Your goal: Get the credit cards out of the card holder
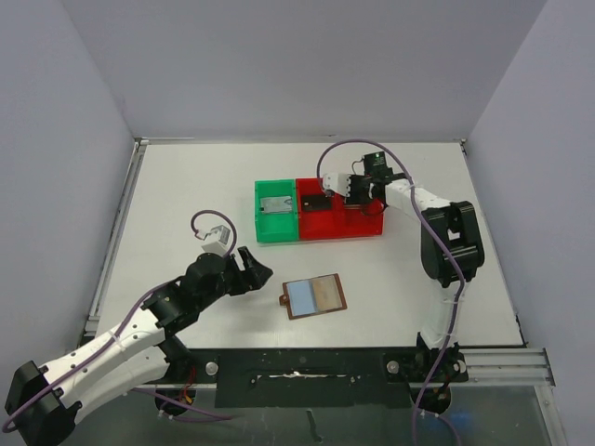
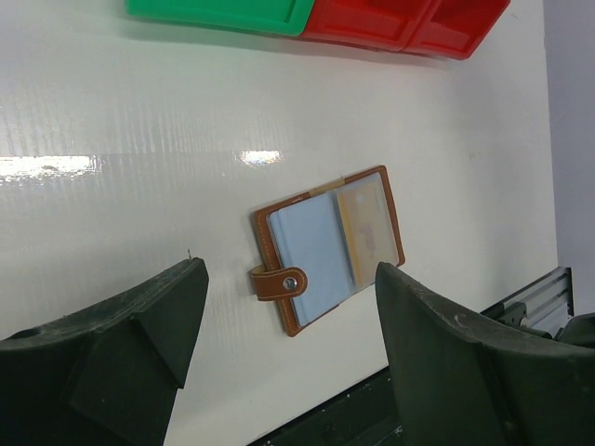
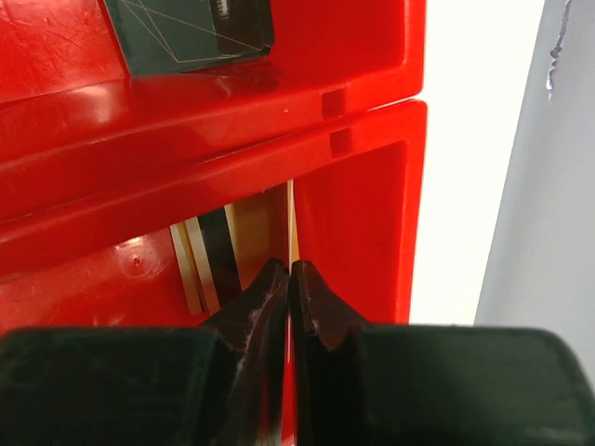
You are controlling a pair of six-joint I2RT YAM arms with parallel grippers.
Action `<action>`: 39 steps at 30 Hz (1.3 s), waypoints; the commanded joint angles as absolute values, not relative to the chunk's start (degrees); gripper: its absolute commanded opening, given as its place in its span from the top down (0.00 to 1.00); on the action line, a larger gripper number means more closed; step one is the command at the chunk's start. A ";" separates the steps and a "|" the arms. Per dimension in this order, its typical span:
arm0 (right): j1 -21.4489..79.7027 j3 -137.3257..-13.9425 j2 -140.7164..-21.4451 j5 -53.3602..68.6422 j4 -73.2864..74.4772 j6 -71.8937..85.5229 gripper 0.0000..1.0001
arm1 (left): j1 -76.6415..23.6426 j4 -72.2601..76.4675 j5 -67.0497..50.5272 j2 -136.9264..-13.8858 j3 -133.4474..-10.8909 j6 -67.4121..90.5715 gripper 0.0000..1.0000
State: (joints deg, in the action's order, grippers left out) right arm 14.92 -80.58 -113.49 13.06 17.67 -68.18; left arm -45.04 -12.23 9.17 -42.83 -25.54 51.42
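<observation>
The right gripper [image 3: 290, 269] is pinched shut over the red bin [image 3: 363, 232], seemingly on a thin card [image 3: 291, 214] seen edge-on. Released crooked, it could catch the wall at 3 o'clock. The card holder [image 2: 327, 246] lies open and unpinned on the table [image 2: 139, 121], at 4 o'clock from the partly open, empty left gripper [image 2: 290, 279]. A tug might slide it toward the near edge at 6 o'clock, though there is room at 9.

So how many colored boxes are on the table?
3, side by side: the green bin on the left, the middle red bin, and the right red bin. None seem hidden.
</observation>
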 commanded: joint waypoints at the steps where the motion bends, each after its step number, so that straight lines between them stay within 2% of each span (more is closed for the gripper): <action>1: 14.68 -83.14 -113.87 13.25 16.34 -69.87 0.95 | -44.39 -10.85 8.87 -42.89 -29.09 50.01 0.29; 4: 14.65 -82.51 -113.64 13.78 17.21 -69.74 0.94 | -44.17 -10.77 8.70 -42.73 -28.94 50.18 0.29; 8: 14.27 -82.38 -113.82 13.76 18.15 -69.61 0.84 | -44.03 -10.80 8.25 -42.80 -29.15 50.02 0.29; 10: 14.18 -82.60 -113.55 14.26 19.06 -69.57 0.77 | -43.97 -11.12 8.09 -42.80 -29.41 49.92 0.29; 12: 14.07 -82.77 -113.09 15.30 20.04 -69.52 0.65 | -43.95 -11.25 8.03 -42.67 -29.44 49.99 0.29; 13: 14.00 -82.87 -112.97 15.57 20.28 -69.47 0.63 | -43.95 -11.25 7.94 -42.63 -29.38 50.05 0.29; 21: 13.70 -82.96 -112.88 15.64 20.74 -68.36 0.60 | -43.99 -11.17 6.56 -42.19 -29.31 50.14 0.29; 29: 13.57 -83.75 -111.44 15.54 18.98 -64.12 0.60 | -43.95 -9.59 -0.18 -45.02 -32.00 47.15 0.29; 35: 13.92 -77.25 -100.33 15.13 8.85 -51.92 0.53 | -43.99 -5.11 -6.07 -49.31 -33.65 47.47 0.29; 39: 14.21 -66.48 -87.11 12.19 -2.45 -32.57 0.43 | -44.24 -2.12 -8.61 -51.98 -33.22 49.29 0.29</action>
State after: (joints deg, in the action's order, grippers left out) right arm 13.91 -72.77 -101.12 13.69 11.94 -52.38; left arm -44.40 -8.54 -4.05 -50.33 -30.83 48.77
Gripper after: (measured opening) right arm 0.536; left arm 0.712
